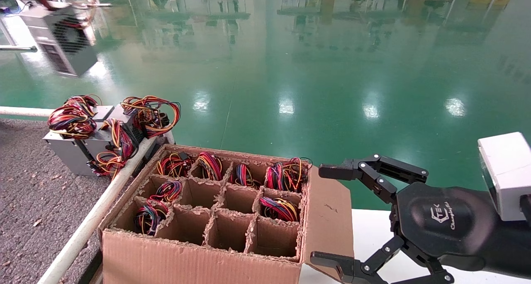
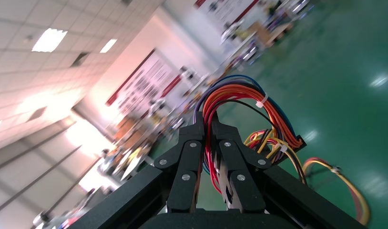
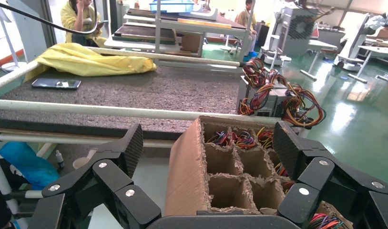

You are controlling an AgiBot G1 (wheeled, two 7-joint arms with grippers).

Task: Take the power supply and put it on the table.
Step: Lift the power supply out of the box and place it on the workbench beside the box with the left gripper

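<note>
1. In the head view the power supply (image 1: 62, 37) hangs in the air at the far left, above the green floor (image 1: 315, 68), its honeycomb vent facing the camera; the left gripper itself is out of that frame.
2. The left wrist view fills that gap: the left gripper (image 2: 210, 131) has its fingers (image 2: 189, 160) pressed together on a bundle of red and orange wires (image 2: 239, 95) that loops out beyond the fingertips. The metal body of the unit does not show here.
3. The table (image 1: 29, 201) lies at the near left, edged by a white rail (image 1: 99, 209). Two like grey units (image 1: 89, 134) with tighter wire bundles rest on its far corner, just beside the rail.
4. A cardboard box (image 1: 207, 255) with dividers stands right of the rail; several compartments hold wire bundles, others are bare.
5. The right gripper (image 1: 332, 213) sits at the near right, beside the box's flap, over a white surface (image 1: 369, 230), fingers spread wide and holding nothing.
6. Only the right wrist view shows the table's other side: a yellow cloth (image 3: 87, 59) and a dark phone (image 3: 56, 83) lie on it.
</note>
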